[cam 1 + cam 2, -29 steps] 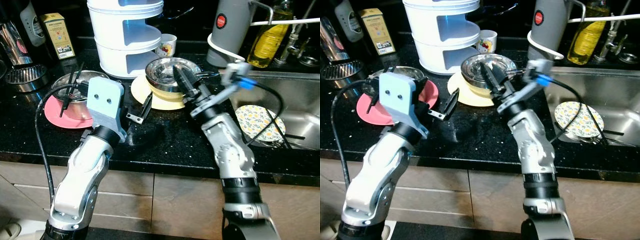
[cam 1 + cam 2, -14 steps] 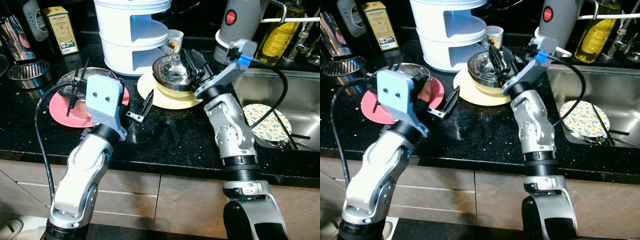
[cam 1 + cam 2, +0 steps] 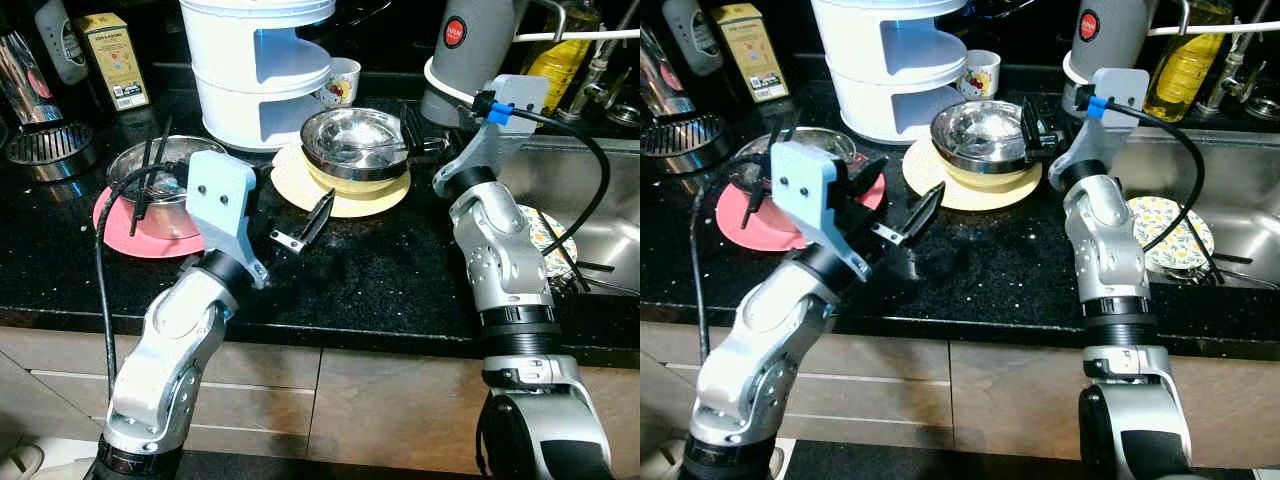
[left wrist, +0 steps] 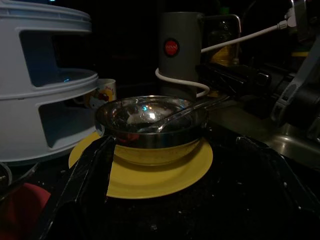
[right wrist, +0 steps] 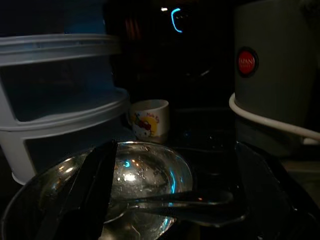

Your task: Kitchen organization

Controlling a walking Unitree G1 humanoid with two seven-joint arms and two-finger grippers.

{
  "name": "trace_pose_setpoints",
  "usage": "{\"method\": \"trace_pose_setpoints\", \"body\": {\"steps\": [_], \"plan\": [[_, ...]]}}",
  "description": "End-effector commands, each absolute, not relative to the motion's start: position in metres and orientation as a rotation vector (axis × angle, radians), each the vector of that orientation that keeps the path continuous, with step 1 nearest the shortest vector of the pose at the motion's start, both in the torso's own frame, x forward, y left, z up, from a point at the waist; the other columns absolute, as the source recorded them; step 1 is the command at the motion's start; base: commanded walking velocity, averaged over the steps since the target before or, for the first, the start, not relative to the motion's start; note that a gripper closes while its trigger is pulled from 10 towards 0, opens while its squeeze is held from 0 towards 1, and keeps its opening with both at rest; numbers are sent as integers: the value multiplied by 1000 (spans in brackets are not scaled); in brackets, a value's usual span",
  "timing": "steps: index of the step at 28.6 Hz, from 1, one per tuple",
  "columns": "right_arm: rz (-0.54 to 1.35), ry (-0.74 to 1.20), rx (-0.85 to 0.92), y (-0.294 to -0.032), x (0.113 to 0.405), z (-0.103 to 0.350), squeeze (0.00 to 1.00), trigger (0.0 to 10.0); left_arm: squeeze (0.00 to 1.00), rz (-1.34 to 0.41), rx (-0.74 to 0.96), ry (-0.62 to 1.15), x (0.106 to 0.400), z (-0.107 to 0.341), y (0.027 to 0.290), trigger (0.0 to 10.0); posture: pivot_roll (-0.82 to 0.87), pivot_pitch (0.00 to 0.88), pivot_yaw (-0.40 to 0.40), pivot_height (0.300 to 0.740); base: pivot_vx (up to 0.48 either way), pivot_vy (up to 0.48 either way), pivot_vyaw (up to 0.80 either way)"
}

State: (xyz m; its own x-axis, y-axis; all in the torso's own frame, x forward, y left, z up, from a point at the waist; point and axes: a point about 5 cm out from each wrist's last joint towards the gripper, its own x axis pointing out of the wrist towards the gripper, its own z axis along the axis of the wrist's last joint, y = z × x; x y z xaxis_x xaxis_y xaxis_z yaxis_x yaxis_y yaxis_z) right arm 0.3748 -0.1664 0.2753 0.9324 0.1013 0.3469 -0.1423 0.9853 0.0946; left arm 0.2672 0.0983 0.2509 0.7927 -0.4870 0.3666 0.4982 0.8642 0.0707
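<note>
A: Steel bowl [image 3: 355, 142] sitting on a yellow plate [image 3: 340, 190], mid tabletop [image 3: 380, 280], spoon [image 4: 175, 115] lying inside. White rack [image 3: 262, 70] at 11 o'clock from it, cartoon cup [image 3: 340, 82] at 12, grey kettle [image 3: 475, 55] at 2.

B: And the grippers?

A: Right gripper [image 3: 1032, 128] up against the bowl's rim at 3 o'clock, fingers spread, nothing grasped. Left gripper [image 3: 305, 225] hovering at 7 o'clock of the plate, near but apart, also spread wide and holding nothing.

B: Anything else around?

A: Pink plate [image 3: 130, 225] at 9 o'clock with a second bowl [image 3: 165, 175] on it, black chopsticks [image 3: 148, 180] resting across. Sink [image 3: 600, 230] at 3 o'clock, floral plate [image 3: 1170, 235] down in it. Oil bottle [image 3: 1180, 60] behind the sink, yellow box [image 3: 110, 60] far at 10.
</note>
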Motion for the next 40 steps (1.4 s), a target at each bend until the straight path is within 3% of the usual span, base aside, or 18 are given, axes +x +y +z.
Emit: {"method": "trace_pose_setpoints", "body": {"steps": [1,5,12,26,40], "plan": [[115,-329,138,-169,374,271,0,10000,0,-537,-27,-355,267,245,99,10000,103,60,-40,740,0,0,0],[130,-217,272,-166,378,260,0,10000,0,-540,-25,-343,267,243,101,10000,107,53,-44,740,0,0,0],[102,-191,428,-174,381,259,0,10000,0,-544,-21,-333,266,241,102,10000,105,47,-45,740,0,0,0],[46,-101,560,-180,389,249,0,10000,0,-561,-22,-327,266,240,97,10000,101,60,-42,740,0,0,0],[40,-150,652,-172,404,265,0,10000,0,-546,-25,-341,264,245,102,10000,117,76,-51,740,0,0,0]]}}
